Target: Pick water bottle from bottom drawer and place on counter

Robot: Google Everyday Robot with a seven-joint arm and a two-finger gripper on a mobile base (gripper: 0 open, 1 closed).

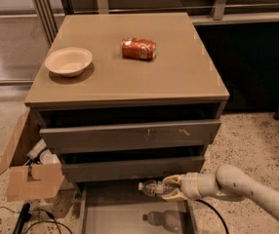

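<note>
The single cream arm comes in from the 4 o'clock corner and reaches toward 9 o'clock, low and nearly level. A rounded joint leads into a short, straight wrist. The gripper sits just right of 6 o'clock in the view and points toward 9 o'clock. Its two yellowish fingers are clamped above and below the water bottle, held sideways.

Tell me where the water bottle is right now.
The bottle is low and roughly central in the camera view, held sideways in the claw above the open bottom drawer, just under the middle drawer.
</note>
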